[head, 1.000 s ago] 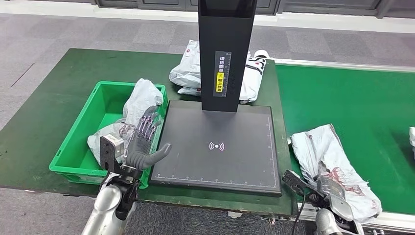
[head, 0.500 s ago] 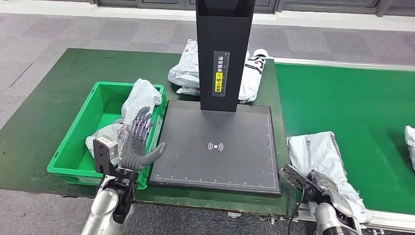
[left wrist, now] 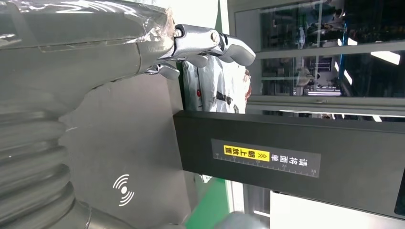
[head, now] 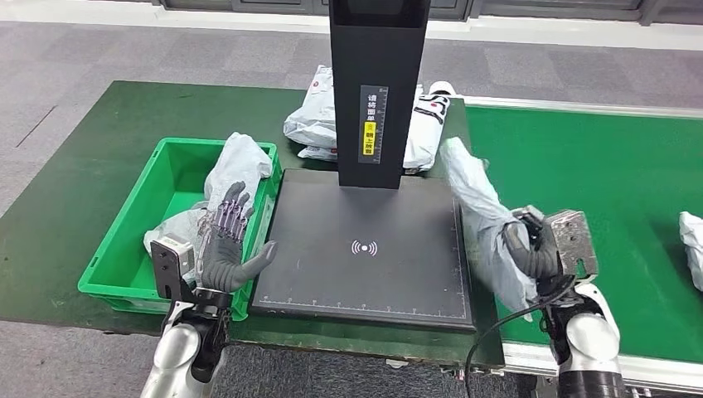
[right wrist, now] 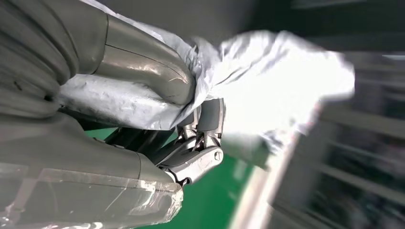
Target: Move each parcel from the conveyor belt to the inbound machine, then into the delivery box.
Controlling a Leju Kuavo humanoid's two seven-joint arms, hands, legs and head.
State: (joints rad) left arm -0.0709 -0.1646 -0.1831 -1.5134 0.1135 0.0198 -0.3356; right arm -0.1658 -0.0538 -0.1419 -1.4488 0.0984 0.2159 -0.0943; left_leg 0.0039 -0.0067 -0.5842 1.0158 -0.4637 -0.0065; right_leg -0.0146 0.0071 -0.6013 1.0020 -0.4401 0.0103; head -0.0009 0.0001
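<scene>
The right hand (head: pixel 530 249) is clamping a grey parcel (head: pixel 481 215) and holding it upright in the air at the platform's edge, the bag rising above the fingers and hanging slack below them. To do this step well it should be carrying the parcel over the inbound machine (head: pixel 365 249) and laying it flat near the scan mark (head: pixel 364 248), clear of the black column (head: pixel 377 91). The left hand (head: pixel 228 249) is hovering with fingers apart and empty beside the delivery box (head: pixel 124 257), which is already holding parcels.
</scene>
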